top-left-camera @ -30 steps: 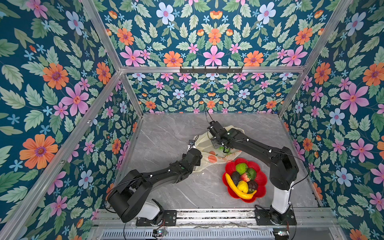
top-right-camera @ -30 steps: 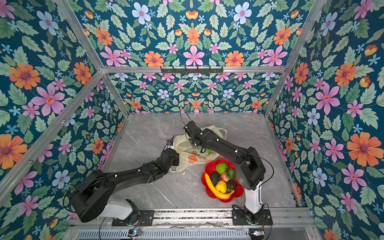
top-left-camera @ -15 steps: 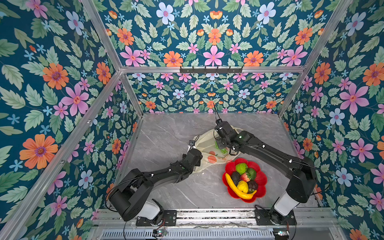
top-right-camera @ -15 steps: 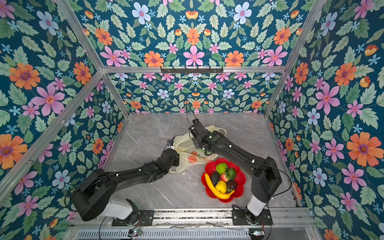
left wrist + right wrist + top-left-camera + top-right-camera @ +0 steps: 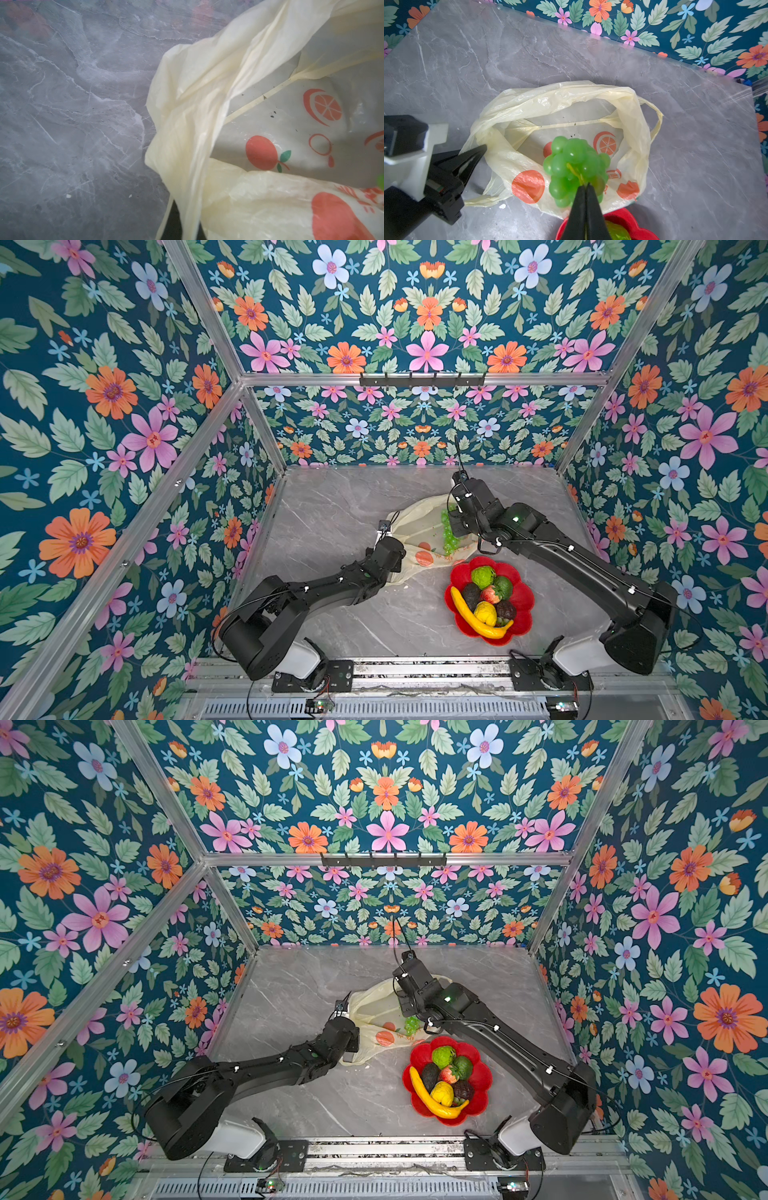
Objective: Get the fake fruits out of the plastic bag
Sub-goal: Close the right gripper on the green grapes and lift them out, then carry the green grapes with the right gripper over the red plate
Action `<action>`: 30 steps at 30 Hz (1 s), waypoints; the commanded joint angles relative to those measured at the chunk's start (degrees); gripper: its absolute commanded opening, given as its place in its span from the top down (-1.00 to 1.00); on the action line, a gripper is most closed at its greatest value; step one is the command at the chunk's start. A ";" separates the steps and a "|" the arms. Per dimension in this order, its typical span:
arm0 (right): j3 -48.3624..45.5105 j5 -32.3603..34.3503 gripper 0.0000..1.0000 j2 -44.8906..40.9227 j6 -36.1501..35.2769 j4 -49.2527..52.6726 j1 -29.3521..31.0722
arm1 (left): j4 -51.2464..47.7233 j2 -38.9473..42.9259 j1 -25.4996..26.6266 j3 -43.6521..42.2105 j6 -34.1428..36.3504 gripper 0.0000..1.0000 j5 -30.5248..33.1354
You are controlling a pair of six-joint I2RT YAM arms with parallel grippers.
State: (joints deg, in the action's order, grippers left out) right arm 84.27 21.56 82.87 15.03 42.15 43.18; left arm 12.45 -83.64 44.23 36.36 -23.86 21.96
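Right gripper (image 5: 585,186) withdrawn holding grape bunch (image 5: 571,158), stem pinch wrist-view only

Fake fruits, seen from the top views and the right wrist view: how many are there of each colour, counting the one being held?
Green: 3 (grape bunch, bumpy green fruit, darker green fruit)
Yellow: 2 (banana, lemon)
Dark: 2 (avocados)
Red: 1 (strawberry)
Total: 8

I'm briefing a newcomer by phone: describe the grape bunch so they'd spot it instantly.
On the table, a cream plastic bag lies by the red dish. Over its mouth the right end effector pinches the grape bunch: translucent green balls, unlike the bag's flat orange prints.
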 commanded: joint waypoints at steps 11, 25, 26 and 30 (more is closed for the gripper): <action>-0.02 1.81 1.00 -14.87 4.04 11.95 0.12 | -0.05 -0.33 -0.02 0.47 0.47 0.90 0.64; -2.69 -5.21 1.00 -30.08 12.06 28.13 0.12 | -0.93 -1.09 -0.08 0.96 1.03 0.90 2.68; -2.69 -5.21 1.00 -30.81 12.78 29.52 0.12 | -0.93 -1.11 -0.07 0.94 1.07 0.91 2.75; -3.05 -7.49 1.00 -33.73 15.75 34.02 0.15 | -1.08 -1.30 -0.05 0.83 1.01 0.90 3.00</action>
State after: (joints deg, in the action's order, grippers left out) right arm 81.30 16.23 50.17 27.42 71.68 43.27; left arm 11.94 -84.75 44.23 36.82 -23.44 23.99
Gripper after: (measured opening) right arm 0.051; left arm 0.050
